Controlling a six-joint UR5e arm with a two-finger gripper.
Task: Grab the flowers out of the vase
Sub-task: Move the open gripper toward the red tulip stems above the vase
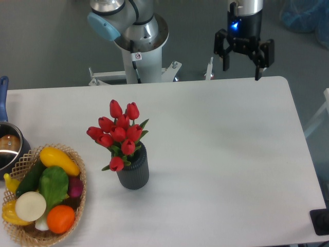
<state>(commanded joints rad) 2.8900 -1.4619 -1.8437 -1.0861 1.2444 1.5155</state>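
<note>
My gripper (pixel 241 72) hangs over the table's (pixel 226 149) far edge, fingers spread and empty, well apart from the flowers (pixel 118 131) standing in the vase (pixel 133 172).
</note>
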